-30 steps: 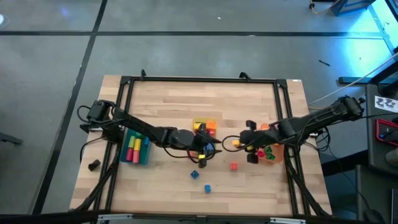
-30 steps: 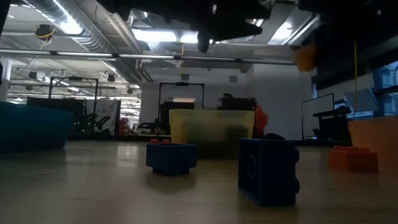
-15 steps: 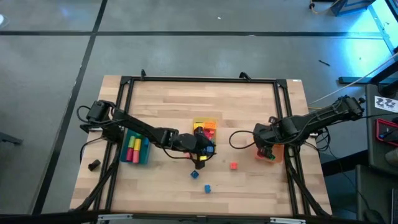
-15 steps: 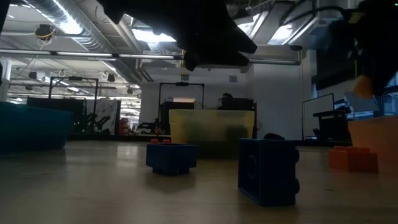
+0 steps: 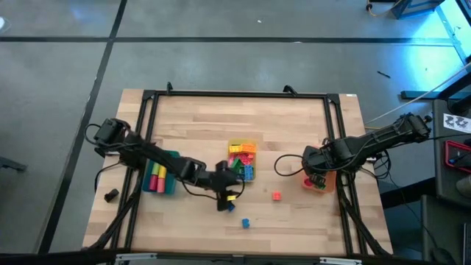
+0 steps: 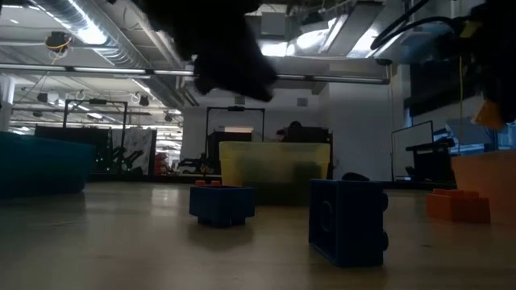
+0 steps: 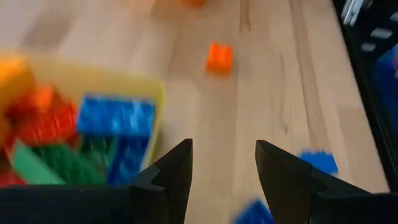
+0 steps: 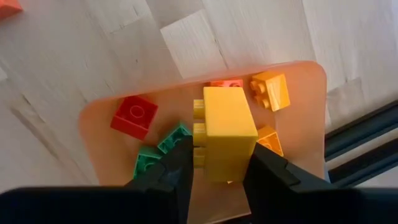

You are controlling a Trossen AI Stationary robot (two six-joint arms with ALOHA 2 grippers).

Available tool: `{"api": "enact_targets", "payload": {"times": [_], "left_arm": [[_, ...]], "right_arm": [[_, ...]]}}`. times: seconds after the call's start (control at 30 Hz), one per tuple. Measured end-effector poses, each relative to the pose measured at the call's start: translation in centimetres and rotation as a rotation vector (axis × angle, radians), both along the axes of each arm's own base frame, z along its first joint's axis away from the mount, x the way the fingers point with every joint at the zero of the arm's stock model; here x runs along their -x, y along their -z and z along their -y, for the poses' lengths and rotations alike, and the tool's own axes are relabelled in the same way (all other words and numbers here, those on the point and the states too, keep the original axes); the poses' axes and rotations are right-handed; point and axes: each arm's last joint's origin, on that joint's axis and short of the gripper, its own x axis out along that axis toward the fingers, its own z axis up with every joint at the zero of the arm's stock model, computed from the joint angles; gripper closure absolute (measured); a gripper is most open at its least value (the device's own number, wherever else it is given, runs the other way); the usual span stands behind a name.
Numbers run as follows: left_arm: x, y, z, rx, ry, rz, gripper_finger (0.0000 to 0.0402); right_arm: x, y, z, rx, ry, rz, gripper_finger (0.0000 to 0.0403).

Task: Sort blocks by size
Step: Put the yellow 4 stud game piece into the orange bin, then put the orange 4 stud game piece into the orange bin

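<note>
Right claw (image 8: 217, 163) is clamped on a yellow brick (image 8: 227, 132), and you can see it hanging directly above the orange bin (image 8: 314, 115) at the right edge of the surface (image 5: 191, 125). The brick's long axis runs along the fingers, studs turned to one side. Below it the bin already has a red brick (image 8: 135, 116), green bricks (image 8: 163, 152) and a small yellow brick (image 8: 271, 90). The relation that matters: the held brick is straight over the bin floor, so my judgement is that the drop needs only a release, no sideways travel.

Left claw (image 7: 222, 163) has its fingers parted and grips nothing. It hovers just past the near corner of the yellow bin (image 5: 242, 160), which is heaped with blue, green and red bricks. Loose bricks on the bare surface: an orange one (image 7: 219, 58) ahead of the left claw, two blue ones (image 5: 245, 221) closer to it. Your left arm is the nearer for both blues.

No writing or brand marks can be read on bricks or bins.
</note>
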Motion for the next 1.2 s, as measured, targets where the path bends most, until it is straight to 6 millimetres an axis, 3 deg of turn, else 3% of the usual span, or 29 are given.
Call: {"api": "enact_targets", "payload": {"times": [0.33, 0.77, 1.2], "left_arm": [[2.9, 2.0, 1.6, 0.006, -0.085, -0.278, 0.0243], [2.6, 4.2, 0.2, -0.058, -0.211, -0.366, 0.0243], [2.2, 4.3, -0.9, -0.077, -0.220, -0.373, 0.0243]], "right_arm": [[0.3, 0.0, 0.3, 0.063, -0.002, -0.023, 0.0283], [0.2, 0.0, 0.2, 0.053, -0.004, -0.014, 0.0281], [0.1, 0.0, 0.2, 0.063, -0.001, 0.000, 0.0180]]}}
